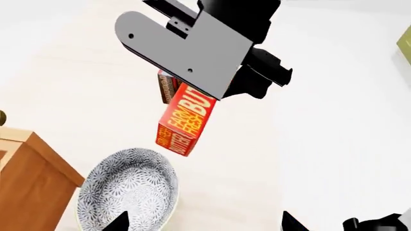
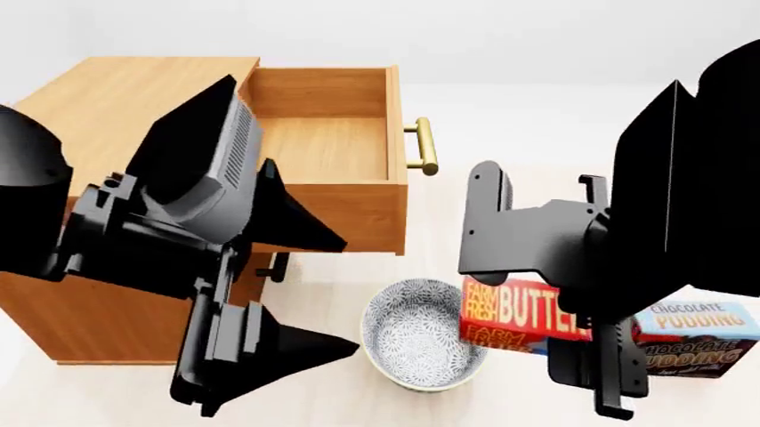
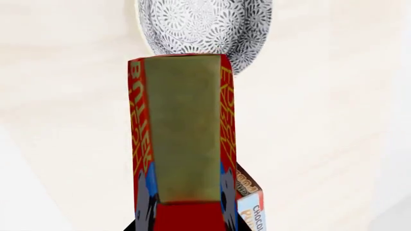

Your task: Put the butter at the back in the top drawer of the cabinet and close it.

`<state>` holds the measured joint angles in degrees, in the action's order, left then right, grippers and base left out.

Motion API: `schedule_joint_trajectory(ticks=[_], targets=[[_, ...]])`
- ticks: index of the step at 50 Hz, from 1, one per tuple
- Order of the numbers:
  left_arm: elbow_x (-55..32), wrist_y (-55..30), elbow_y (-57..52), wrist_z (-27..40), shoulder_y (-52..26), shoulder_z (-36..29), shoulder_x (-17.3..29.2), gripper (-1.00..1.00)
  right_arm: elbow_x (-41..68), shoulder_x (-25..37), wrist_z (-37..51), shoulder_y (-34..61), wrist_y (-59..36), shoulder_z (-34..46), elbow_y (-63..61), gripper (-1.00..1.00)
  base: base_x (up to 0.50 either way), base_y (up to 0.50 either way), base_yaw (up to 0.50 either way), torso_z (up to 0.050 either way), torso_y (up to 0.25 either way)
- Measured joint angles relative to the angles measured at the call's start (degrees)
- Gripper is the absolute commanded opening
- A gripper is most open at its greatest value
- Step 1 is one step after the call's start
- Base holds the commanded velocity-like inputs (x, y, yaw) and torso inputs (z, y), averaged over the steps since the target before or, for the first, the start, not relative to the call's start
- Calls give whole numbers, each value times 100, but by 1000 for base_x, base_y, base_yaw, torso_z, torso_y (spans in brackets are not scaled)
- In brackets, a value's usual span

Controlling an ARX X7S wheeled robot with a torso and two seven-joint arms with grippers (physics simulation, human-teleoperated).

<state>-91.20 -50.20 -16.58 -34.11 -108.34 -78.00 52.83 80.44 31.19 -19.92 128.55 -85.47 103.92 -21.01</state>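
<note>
Your right claw [image 2: 570,307] is gripping the butter [image 2: 522,313], its two pads clamped on the carton's long red faces, as the right wrist view is showing, with the box lifted beside the patterned bowl [image 2: 418,342] and in front of the chocolate pudding box [image 2: 695,342]. The butter is hanging well short of the top drawer [image 2: 320,142], which is standing pulled out of the cabinet [image 2: 119,107] with its brass handle [image 2: 425,147] facing right and its wooden floor bare. Your left claw [image 2: 279,294] is hovering in front of the cabinet with its fingers spread apart and holding nothing.

The carton is looking like a light, stiff cardboard box, probably smooth enough to slide if your squeeze is slackening, and likely to dent if you are pressing too hard. Taking it across the narrow width, as you are doing now, is appearing the sound hold, since the flat sides are giving the pads full contact. In the left wrist view the butter [image 1: 185,122] is showing tilted under the grey arm link, so you are likely needing to level it while carrying it over the drawer's front edge toward the rear, then freeing a claw for pushing the drawer shut
</note>
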Motion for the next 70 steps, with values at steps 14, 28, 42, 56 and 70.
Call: schedule_joint_trajectory(ticks=[14, 28, 42, 56, 70], targets=[[201, -24, 115, -36, 86, -83, -375, 100, 488, -293, 221, 196, -38, -295, -136, -100, 0, 0, 0, 0, 1], [385, 148, 150, -16, 356, -154, -629, 100, 819, -463, 407, 307, -121, -541, -206, -100, 0, 0, 0, 1, 1], [646, 440, 91, 84, 672, -186, -742, 100, 1007, -555, 531, 365, -180, -695, -210, -100, 0, 0, 0, 1, 0], [841, 685, 77, 213, 933, -197, -834, 100, 1194, -636, 647, 415, -238, -870, -205, -100, 0, 0, 0, 0, 1], [919, 793, 96, 240, 1091, -217, -956, 100, 1266, -701, 693, 426, -251, -954, -200, -100, 0, 0, 0, 1, 1]])
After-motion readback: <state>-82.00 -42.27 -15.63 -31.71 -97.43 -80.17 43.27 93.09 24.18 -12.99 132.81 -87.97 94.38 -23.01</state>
